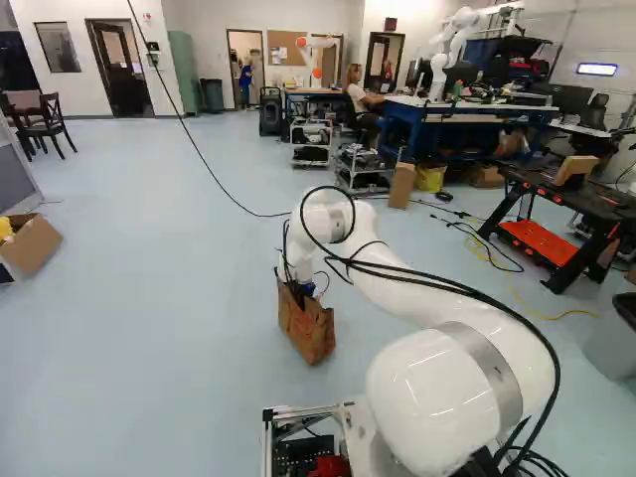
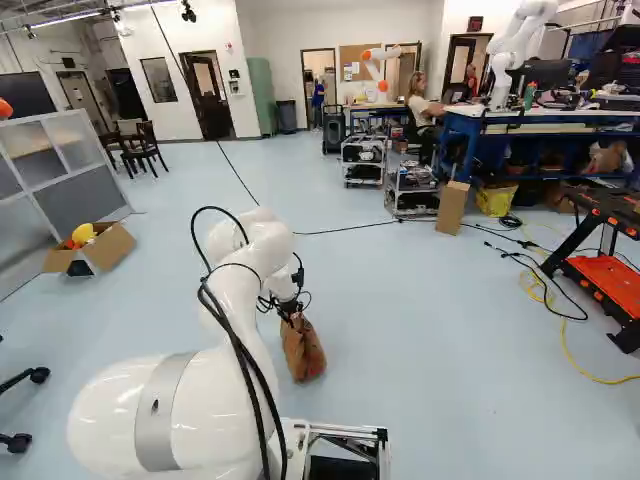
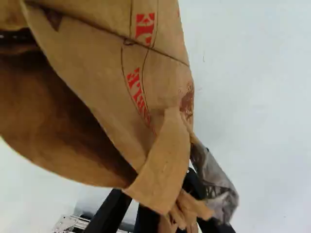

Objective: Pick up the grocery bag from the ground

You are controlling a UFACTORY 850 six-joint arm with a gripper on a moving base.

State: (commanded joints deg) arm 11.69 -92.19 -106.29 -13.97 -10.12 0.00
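One folded paper handle (image 3: 164, 158) carries your risk: the gripper (image 3: 155, 191) pinches the grocery bag (image 1: 307, 333) there, with the bag tilted beneath the wrist (whether it touches the floor (image 1: 179, 328), you can't tell). Lift abruptly and its weight, pulling off-centre, could tear the strap or slide it free.

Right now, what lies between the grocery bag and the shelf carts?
A black cable crosses the floor between the grocery bag and the shelf carts; the right base view shows it.
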